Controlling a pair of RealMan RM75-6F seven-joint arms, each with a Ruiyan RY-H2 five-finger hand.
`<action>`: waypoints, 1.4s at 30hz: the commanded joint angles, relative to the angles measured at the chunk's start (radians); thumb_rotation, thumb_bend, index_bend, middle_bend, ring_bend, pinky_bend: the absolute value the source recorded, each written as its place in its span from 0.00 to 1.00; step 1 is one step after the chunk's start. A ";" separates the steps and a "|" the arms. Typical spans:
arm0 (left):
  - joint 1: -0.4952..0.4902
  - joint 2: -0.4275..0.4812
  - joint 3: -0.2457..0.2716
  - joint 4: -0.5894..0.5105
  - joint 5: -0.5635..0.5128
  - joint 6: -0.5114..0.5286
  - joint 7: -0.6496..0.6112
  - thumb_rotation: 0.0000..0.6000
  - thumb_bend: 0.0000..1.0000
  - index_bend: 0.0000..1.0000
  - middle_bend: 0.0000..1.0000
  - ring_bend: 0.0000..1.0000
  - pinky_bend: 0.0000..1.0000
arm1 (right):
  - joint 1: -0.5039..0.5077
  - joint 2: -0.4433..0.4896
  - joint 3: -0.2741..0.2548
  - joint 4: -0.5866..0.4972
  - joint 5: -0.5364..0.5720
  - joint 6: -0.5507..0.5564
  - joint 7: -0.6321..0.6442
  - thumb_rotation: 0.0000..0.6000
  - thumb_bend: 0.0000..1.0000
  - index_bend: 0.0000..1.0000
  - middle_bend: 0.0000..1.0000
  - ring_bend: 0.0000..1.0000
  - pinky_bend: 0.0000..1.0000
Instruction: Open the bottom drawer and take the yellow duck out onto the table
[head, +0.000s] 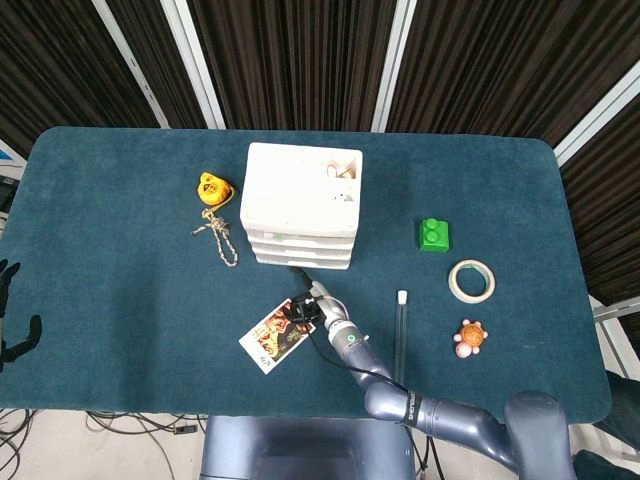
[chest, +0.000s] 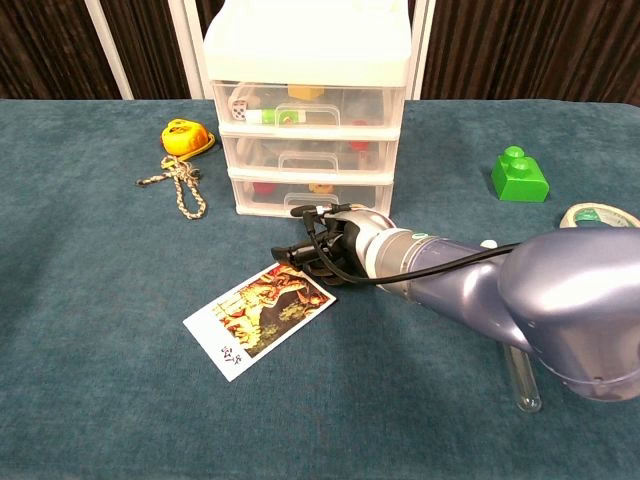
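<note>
A white drawer unit (head: 303, 205) with three see-through drawers stands at the middle back of the table. Its bottom drawer (chest: 310, 190) is closed. A red shape and a yellowish one (chest: 322, 187) show through its front; I cannot tell whether that one is the duck. My right hand (chest: 322, 240) hovers low just in front of that drawer, over a corner of the picture card, with dark fingers apart and nothing in them. In the head view this right hand (head: 308, 308) sits just below the unit. My left hand (head: 12, 315) hangs off the table's left edge, fingers apart, holding nothing.
A picture card (chest: 258, 315) lies in front of the unit. A yellow item (chest: 185, 135) and a knotted rope (chest: 180, 185) lie to the left. To the right are a green block (chest: 519, 175), a tape roll (head: 471, 280), a glass tube (head: 401, 320) and an orange turtle toy (head: 469, 337).
</note>
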 joint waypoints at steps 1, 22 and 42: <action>0.000 0.001 0.000 0.000 -0.001 -0.001 0.001 1.00 0.46 0.00 0.00 0.00 0.00 | 0.003 -0.004 0.003 0.007 0.005 0.000 0.000 1.00 0.49 0.00 0.77 0.92 0.96; -0.002 0.003 -0.002 -0.002 -0.011 -0.005 0.004 1.00 0.46 0.00 0.00 0.00 0.00 | 0.021 -0.028 0.037 0.074 0.014 -0.039 0.025 1.00 0.51 0.00 0.77 0.93 0.96; -0.004 0.005 -0.007 -0.006 -0.030 -0.012 0.008 1.00 0.46 0.00 0.00 0.00 0.00 | 0.054 -0.049 0.049 0.126 -0.012 -0.082 0.043 1.00 0.54 0.00 0.78 0.93 0.96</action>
